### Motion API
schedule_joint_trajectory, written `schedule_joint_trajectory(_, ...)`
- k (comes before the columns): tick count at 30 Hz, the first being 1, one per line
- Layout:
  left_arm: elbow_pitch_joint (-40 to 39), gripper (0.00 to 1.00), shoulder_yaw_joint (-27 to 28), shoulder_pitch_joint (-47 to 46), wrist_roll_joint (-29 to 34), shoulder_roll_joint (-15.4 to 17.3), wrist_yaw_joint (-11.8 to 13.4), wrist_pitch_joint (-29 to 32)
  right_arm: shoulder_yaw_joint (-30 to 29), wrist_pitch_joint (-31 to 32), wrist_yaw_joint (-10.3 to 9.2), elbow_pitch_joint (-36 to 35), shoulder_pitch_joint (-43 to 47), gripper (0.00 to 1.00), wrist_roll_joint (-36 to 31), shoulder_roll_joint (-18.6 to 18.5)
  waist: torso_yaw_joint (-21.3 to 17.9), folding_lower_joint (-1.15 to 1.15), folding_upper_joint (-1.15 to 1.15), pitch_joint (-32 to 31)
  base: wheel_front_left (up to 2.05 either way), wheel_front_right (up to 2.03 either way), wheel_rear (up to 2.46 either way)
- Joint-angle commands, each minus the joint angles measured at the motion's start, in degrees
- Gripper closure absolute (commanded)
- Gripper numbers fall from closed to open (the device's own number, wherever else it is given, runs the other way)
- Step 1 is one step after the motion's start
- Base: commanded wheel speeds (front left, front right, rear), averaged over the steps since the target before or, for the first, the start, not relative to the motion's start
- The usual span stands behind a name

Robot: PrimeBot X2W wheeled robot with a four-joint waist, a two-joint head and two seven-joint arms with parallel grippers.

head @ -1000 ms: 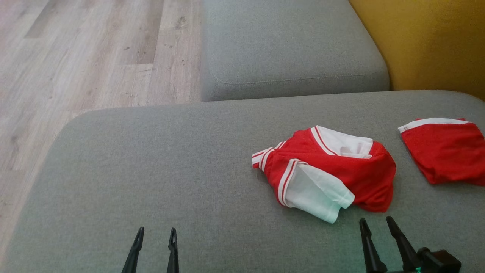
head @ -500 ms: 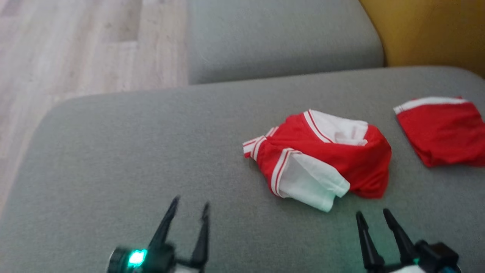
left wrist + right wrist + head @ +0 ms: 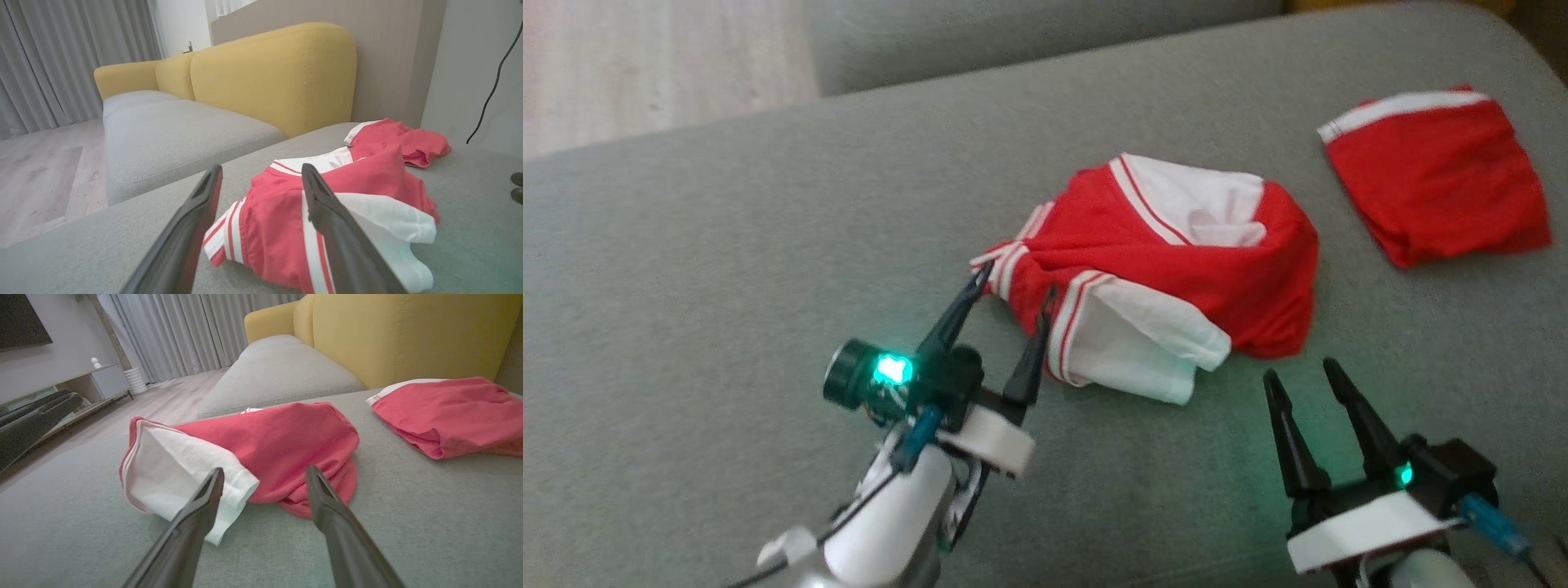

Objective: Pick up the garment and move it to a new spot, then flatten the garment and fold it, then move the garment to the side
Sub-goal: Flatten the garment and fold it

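Observation:
The garment (image 3: 1176, 261) lies crumpled on the grey seat cushion (image 3: 727, 286), red mesh with white sleeves and striped trim. My left gripper (image 3: 1019, 279) is open at its left edge, one finger on each side of the striped trim; I cannot tell whether it touches the cloth. In the left wrist view the garment (image 3: 278, 228) sits between and just beyond the left gripper (image 3: 261, 166). My right gripper (image 3: 1298, 369) is open a short way in front of the garment's near edge, apart from it. The right wrist view shows the garment (image 3: 278, 437) just ahead of the right gripper (image 3: 264, 468).
A smaller folded red piece with a white band (image 3: 1437, 188) lies to the right of the garment on the same cushion. A second grey cushion (image 3: 171, 130) and yellow backrests (image 3: 278, 77) stand behind. Wooden floor (image 3: 645, 73) lies beyond the cushion's left edge.
The head camera has tilted down and shifted. My left arm has come forward and right, up to the garment's striped left edge. The right gripper has come slightly closer. The garment has not moved.

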Motion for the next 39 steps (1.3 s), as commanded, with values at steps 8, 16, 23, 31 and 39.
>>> schedule_joint_trajectory(8, 8.64, 0.00, -3.73, -8.16, -6.49, -0.07, 1.64, -0.29, 1.81, -0.22, 0.37, -1.60, -2.58, 0.00, 0.51, -0.83, -4.17, -0.02, 0.00, 3.59, 0.00, 0.00, 0.00)
schedule_joint_trajectory(16, 12.96, 1.00, -8.56, -11.30, -11.00, -0.07, 1.84, -0.29, 1.56, -0.22, 0.37, -1.62, -3.19, 0.00, 0.58, -0.80, -4.54, -0.02, 0.00, 4.04, 0.00, 0.00, 0.00)
schedule_joint_trajectory(23, 9.06, 1.00, -10.15, -12.82, -11.67, -0.07, 1.28, -0.29, 1.76, -0.22, 0.37, -1.42, -3.41, 0.00, 0.43, -0.48, -4.09, -0.02, 0.00, 3.21, 0.00, 0.00, 0.00)
schedule_joint_trajectory(31, 1.85, 1.00, -11.00, -14.28, -11.11, -0.07, 0.44, -0.29, 2.18, -0.22, 0.37, -1.10, -2.93, 0.00, 0.50, -0.18, -4.67, -0.02, 0.00, 1.00, 0.00, 0.00, 0.00)
schedule_joint_trajectory(39, -4.93, 1.00, -12.23, -24.66, -12.42, -0.07, -0.94, -0.29, 3.94, -0.22, 0.37, -0.40, -2.27, 0.00, 0.79, 0.04, -7.57, -0.02, 0.00, -2.08, 0.00, 0.00, 0.00)
